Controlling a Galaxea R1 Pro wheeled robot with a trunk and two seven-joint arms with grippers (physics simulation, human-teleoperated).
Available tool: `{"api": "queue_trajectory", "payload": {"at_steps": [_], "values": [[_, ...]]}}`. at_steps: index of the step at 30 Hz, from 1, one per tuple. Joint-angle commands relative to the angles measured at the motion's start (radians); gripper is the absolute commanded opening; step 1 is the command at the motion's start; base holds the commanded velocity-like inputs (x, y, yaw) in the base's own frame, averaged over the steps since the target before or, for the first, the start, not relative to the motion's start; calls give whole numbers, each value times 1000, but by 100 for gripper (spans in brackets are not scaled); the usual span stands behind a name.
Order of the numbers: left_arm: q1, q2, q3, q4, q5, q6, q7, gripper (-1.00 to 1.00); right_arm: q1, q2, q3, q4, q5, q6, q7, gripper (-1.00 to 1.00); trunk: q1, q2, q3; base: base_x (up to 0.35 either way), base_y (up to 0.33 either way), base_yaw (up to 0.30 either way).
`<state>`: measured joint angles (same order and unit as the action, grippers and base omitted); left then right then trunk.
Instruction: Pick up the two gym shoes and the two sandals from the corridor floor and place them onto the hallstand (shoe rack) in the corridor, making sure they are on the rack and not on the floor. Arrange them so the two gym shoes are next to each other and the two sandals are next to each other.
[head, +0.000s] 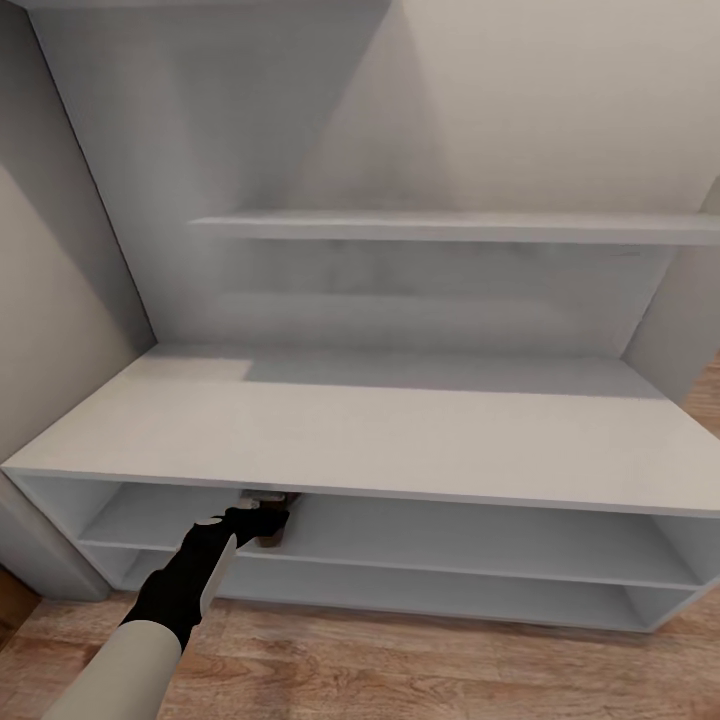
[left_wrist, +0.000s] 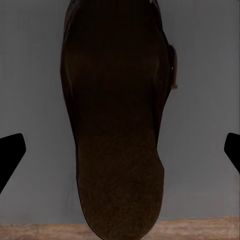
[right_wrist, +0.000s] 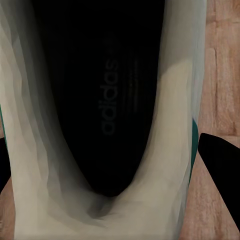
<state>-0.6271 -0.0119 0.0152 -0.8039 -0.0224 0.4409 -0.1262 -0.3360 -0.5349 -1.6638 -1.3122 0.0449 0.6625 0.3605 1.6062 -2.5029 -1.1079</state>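
The pale grey hallstand (head: 400, 430) stands in front of me on the wood-plank corridor floor (head: 420, 660). My left arm reaches under its broad top into the upper open shelf level. There my left gripper (head: 262, 520) is beside a dark brown sandal (head: 270, 540). In the left wrist view the sandal (left_wrist: 117, 125) lies lengthwise between the black fingertips (left_wrist: 11, 155), which stand wide apart and clear of its sides, so the left gripper (left_wrist: 120, 155) is open. My right gripper (right_wrist: 107, 165) is shut on a cream-white gym shoe (right_wrist: 165, 165) with a dark insole, held above the floor.
A long wall shelf (head: 460, 228) hangs above the hallstand's top. A grey wall (head: 50, 300) closes in on the left. The lower shelf level (head: 420, 590) sits just above the floor. Wood floor (right_wrist: 220, 75) shows beside the held shoe.
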Motion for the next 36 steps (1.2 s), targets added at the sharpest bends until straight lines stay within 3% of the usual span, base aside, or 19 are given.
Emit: {"api": "queue_trajectory", "payload": {"at_steps": [1,16,36], "values": [[0,0,2,-1,-3,5,-4,100,-1,0,-2,-1,4,5,8,-100,0,0,-1,227,0,0],[0,0,2,-1,-2,5,-4,100,-1,0,-3,-1,4,5,8,-100,0,0,-1,36,0,0],[0,0,2,-1,-4,4,-4,100,-1,1,-6,-1,4,5,8,-100,0,0,-1,-324,0,0]]}}
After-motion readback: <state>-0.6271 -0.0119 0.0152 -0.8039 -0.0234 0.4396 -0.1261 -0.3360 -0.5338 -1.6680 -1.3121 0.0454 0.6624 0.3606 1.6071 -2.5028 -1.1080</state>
